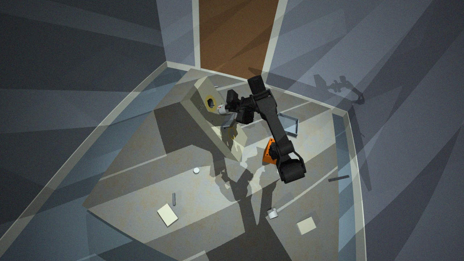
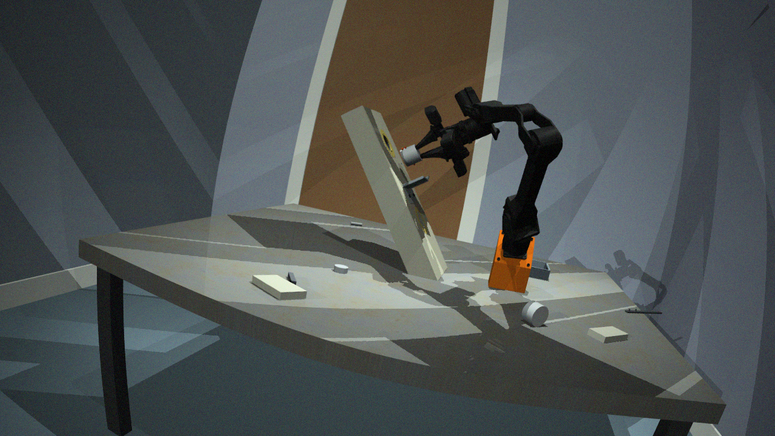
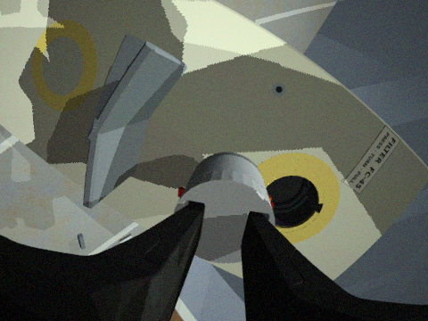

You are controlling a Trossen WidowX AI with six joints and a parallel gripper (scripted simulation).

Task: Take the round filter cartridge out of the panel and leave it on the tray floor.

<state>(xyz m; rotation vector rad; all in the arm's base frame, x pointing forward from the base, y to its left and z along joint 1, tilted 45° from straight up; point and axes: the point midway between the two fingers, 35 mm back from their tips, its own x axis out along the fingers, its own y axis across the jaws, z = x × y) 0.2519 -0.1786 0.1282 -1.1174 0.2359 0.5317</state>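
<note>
The pincer is clamped on the grey filter cartridge, and that cartridge is out of the leaning service panel, held in the air just in front of its dark, yellow-ringed socket. A grey lever juts from the panel lower down. The tray sits on the worktop behind the arm's orange base, well apart from the cartridge. Slots on the cartridge face? Hard to make out from here.
</note>
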